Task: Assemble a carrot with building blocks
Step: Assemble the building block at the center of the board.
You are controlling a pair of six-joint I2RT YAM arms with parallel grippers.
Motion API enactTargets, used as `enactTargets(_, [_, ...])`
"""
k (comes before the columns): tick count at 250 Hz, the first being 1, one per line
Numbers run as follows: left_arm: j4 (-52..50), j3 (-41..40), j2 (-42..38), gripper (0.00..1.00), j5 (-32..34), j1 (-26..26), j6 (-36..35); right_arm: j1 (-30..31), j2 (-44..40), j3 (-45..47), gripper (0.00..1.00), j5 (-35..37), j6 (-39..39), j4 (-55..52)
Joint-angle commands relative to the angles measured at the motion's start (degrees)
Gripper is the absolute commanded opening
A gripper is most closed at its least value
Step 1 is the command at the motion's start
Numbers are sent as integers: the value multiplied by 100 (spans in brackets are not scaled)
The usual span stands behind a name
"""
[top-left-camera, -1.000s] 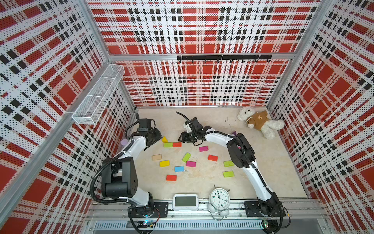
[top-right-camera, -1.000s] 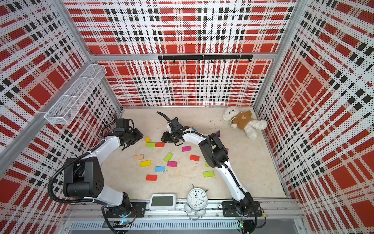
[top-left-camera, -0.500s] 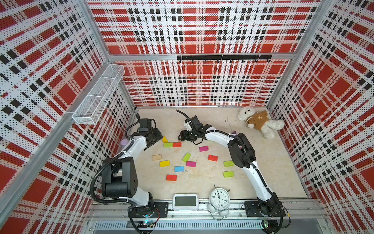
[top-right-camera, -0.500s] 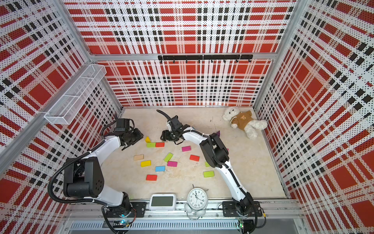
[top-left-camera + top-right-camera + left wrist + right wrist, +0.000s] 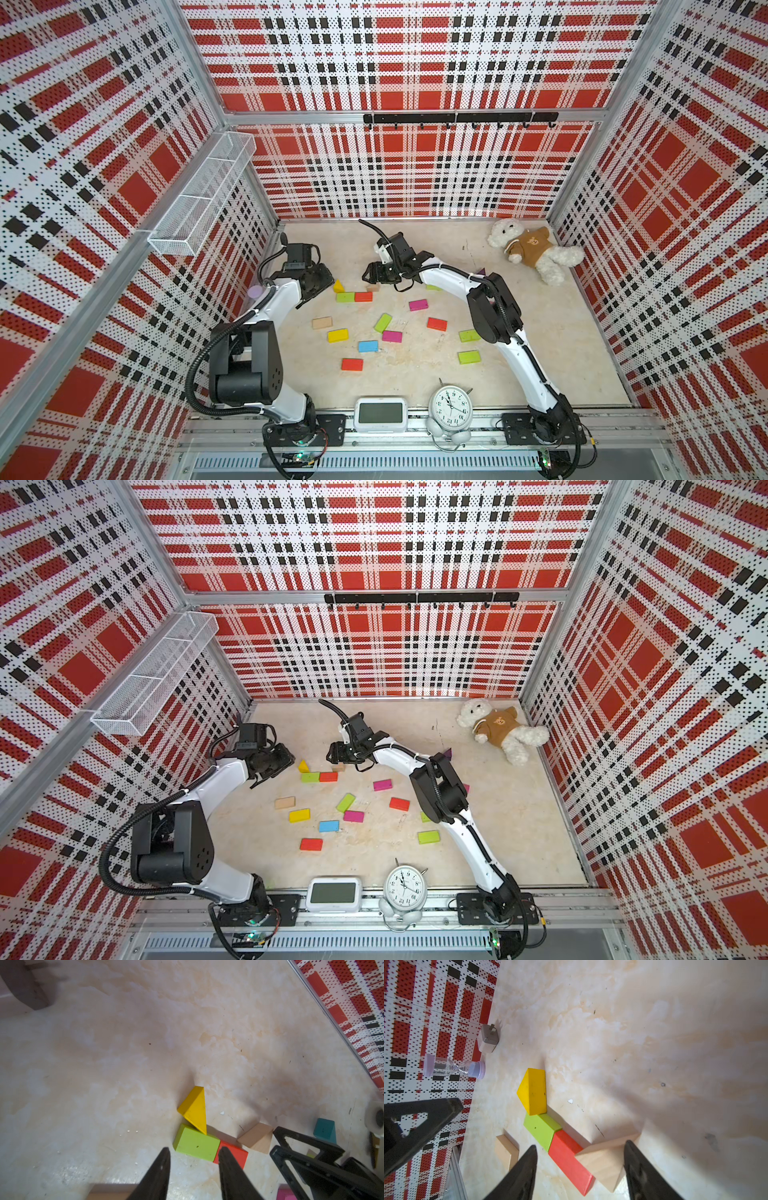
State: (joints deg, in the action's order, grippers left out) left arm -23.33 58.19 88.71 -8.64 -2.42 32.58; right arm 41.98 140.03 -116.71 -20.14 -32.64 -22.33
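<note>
Beige marbled tabletop (image 5: 540,332) bore the row. The plain wooden triangular wedge (image 5: 604,1165) lay between the spread, unclenched fingers of the right gripper (image 5: 579,1144), against the red-orange flat brick (image 5: 569,1157). The left gripper (image 5: 193,1148), part-open and empty, hung beside the lime flat brick (image 5: 195,1144), farther off.

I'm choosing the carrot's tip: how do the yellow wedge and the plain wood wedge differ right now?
The yellow wedge is painted; the wood wedge is bare. The yellow wedge sits against the lime brick; the wood wedge sits by the red brick. The wood wedge lies between the open fingers of the right tool; the yellow wedge lies outside them. Both are triangular and rest on the table.
</note>
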Motion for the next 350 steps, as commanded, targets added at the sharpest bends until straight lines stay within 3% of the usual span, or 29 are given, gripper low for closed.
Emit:
enactTargets(1, [99,-10,95,43,1,52,17,-10,95,-94,66,6,56,18])
enactTargets(350, [127,-27,81,43,-13,101,47,99,-176,201,66,-102,-72,277])
